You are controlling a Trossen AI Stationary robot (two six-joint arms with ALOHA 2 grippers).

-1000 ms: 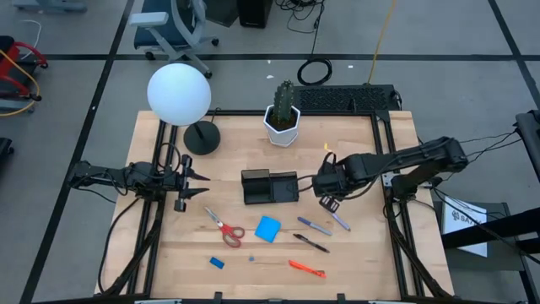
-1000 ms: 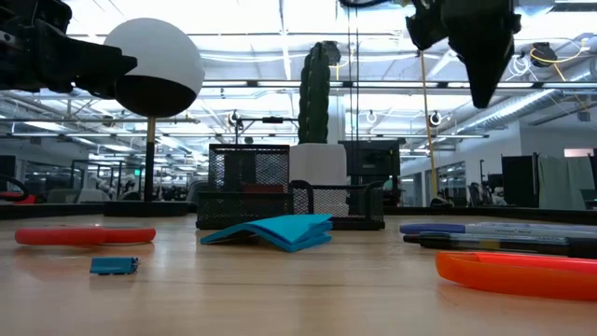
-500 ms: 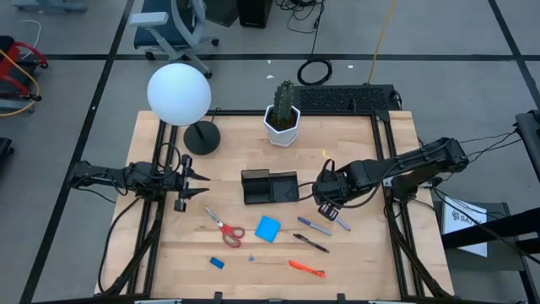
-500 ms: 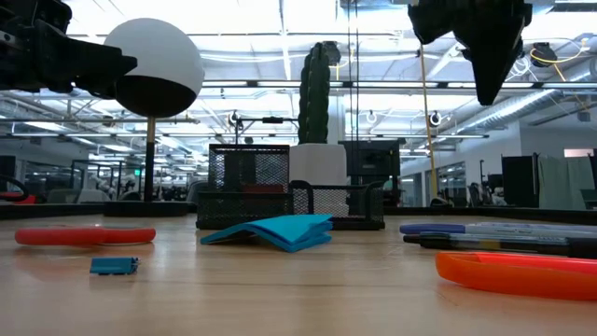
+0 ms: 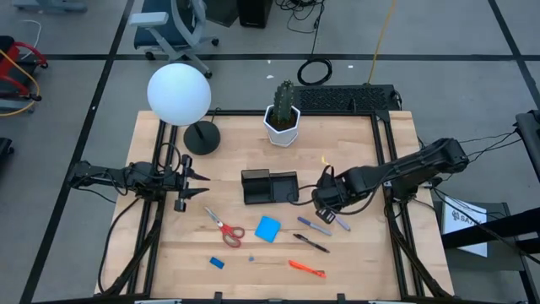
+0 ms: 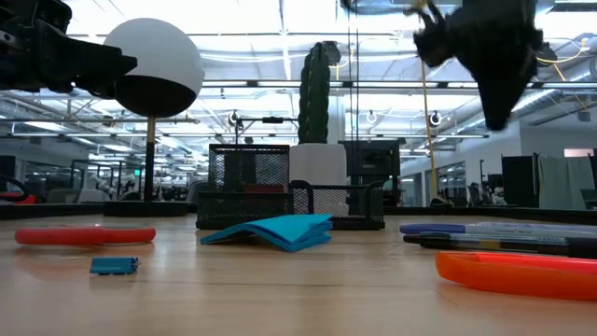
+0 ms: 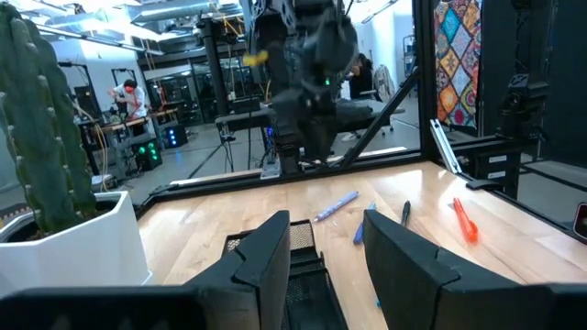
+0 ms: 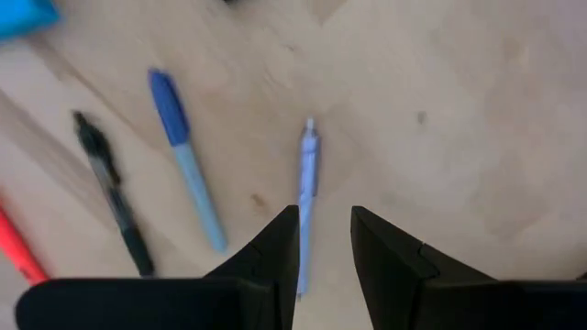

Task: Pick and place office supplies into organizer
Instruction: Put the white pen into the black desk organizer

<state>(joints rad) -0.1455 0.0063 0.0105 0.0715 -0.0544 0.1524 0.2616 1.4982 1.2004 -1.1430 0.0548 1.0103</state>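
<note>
Above the right half of the pale wooden table (image 5: 354, 253), the right gripper (image 8: 323, 240) hangs over a light blue pen (image 8: 305, 197) with its two dark fingers parted a little and nothing between them; the pen lies on the wood directly below the gap. Just beside that pen lie a grey-blue marker with a dark blue cap (image 8: 188, 170) and a slim black pen (image 8: 115, 192), with an orange pen (image 5: 306, 268) nearer the table's front edge. The small black mesh organizer tray (image 5: 270, 187) sits near the table's middle, just beside the right gripper. In front of the tray lie a bright blue square pad (image 5: 267, 229), red-handled scissors (image 5: 224, 228) and a tiny blue block (image 5: 218, 263). The left gripper (image 5: 199, 182) waits at the left side of the table, its fingers slightly apart and empty, pointing toward the tray.
</note>
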